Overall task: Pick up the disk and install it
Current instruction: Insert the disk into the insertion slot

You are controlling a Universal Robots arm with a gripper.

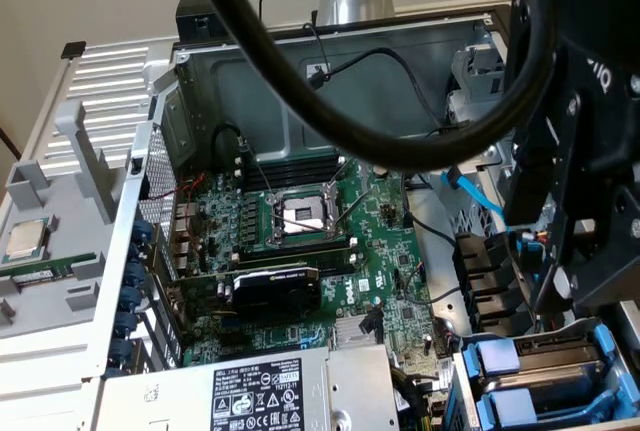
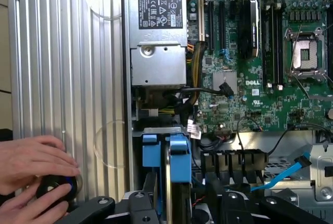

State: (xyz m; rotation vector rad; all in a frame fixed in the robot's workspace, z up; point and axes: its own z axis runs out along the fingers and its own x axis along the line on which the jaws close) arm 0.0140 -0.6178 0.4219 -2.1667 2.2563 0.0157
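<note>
Claw (image 2: 179, 190) hangs spread astride the disk (image 2: 179, 154), edge-up in the exterior view's five-o'clock bay (image 1: 458, 386), apparently seated and needing no grip.

**Light:** soft, even indoor light, moderately bright.
**Glare:** pale sheen and two faint ring-shaped ghosts on the ribbed silver panel (image 2: 67, 52) beside the pincer (image 2: 179, 208). The white label (image 2: 160, 0) beyond the pincer reads bright.
**Shadow:** deep in the drive bay (image 2: 229, 161) just ahead of the pincer. In the exterior view, the black cable (image 1: 300, 81) is in silhouette.
</note>
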